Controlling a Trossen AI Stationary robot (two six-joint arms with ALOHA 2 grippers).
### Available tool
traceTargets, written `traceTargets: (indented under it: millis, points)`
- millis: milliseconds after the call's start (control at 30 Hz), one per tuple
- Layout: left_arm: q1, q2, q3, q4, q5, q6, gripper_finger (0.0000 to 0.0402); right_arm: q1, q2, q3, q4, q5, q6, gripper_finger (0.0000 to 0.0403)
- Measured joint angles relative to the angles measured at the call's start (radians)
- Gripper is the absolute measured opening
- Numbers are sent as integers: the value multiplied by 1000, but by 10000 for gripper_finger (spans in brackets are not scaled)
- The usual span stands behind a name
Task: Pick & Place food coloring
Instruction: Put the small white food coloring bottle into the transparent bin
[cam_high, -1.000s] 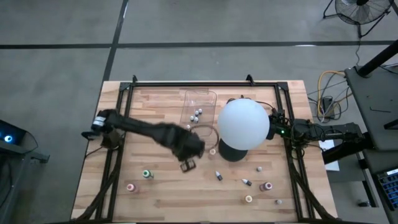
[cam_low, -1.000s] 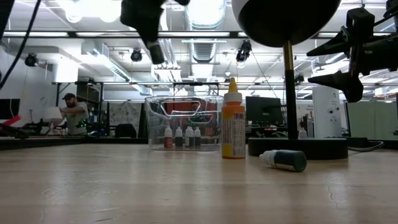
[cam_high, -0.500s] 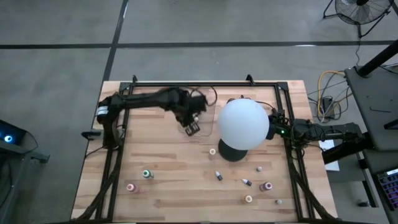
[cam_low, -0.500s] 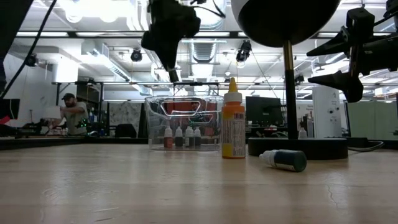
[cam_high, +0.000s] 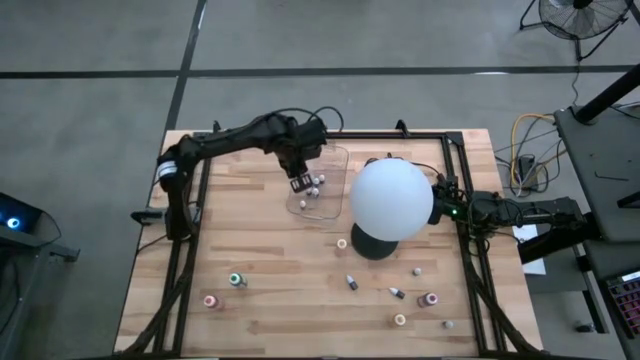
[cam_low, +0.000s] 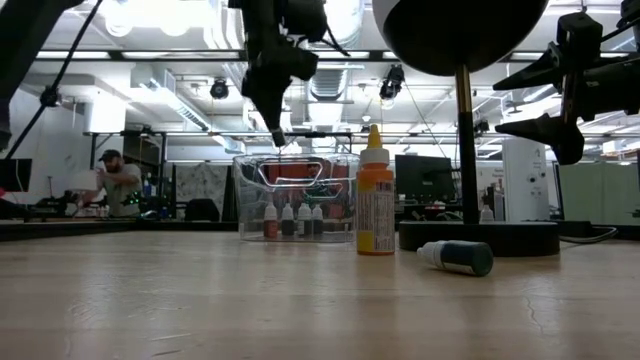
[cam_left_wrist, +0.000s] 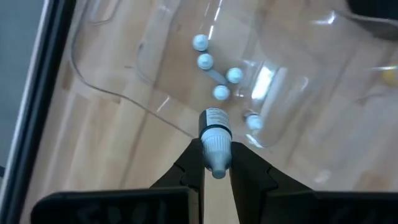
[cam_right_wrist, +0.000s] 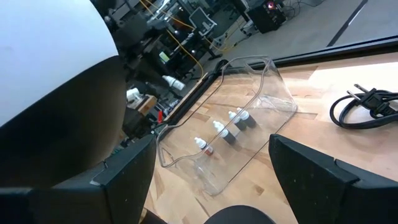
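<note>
Writing: the held bottle (cam_left_wrist: 215, 138) carries a white label band with dark print, too small to read. The orange bottle (cam_low: 375, 205) has a printed label too, also not readable.
Held bottle: small, dark body, pale tapered cap, seen end-on in the left wrist view, cap toward the camera.
Left claw (cam_left_wrist: 216, 163): fingers pinched on that bottle, hanging over the clear tray (cam_high: 335, 160) at the far-left part of the worktop (cam_high: 260, 300).
In tray: 5 white-capped bottles (cam_left_wrist: 220, 93) stand upright in a loose cluster; the low view shows 4 of them in a row (cam_low: 288, 220), with reddish and dark bodies.
Loose on worktop, high view: a green bottle (cam_high: 236, 280) and a pink one (cam_high: 210, 300) near the left front; a pale-capped one (cam_high: 342, 243) beside the globe base; a dark one lying down (cam_high: 352, 282); another dark one (cam_high: 397, 293); a red one (cam_high: 428, 299); a yellow one (cam_high: 400, 320).
Right claw (cam_right_wrist: 211, 177): fingers spread wide, nothing between them, parked at the right edge behind the white globe (cam_high: 391, 199).
Low view only: the tall orange bottle upright with a yellow nozzle, a teal bottle (cam_low: 457, 256) on its side, and a person (cam_low: 118, 180) far back in the room.
Right wrist view only: the tray's flared lip and a black cable (cam_right_wrist: 364, 106) on the wood.
</note>
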Motion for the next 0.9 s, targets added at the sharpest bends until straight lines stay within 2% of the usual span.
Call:
traceTargets:
  millis: [267, 633, 900]
  points:
    - [50, 84, 11, 20, 2, 62, 26, 0, 0, 0, 0, 0, 0, 302]
    - [55, 251, 108, -7, -1, 60, 26, 0, 0, 0, 0, 0, 0, 302]
    - [32, 315, 108, 5, -69, 44, 26, 0, 0, 0, 0, 0, 0, 302]
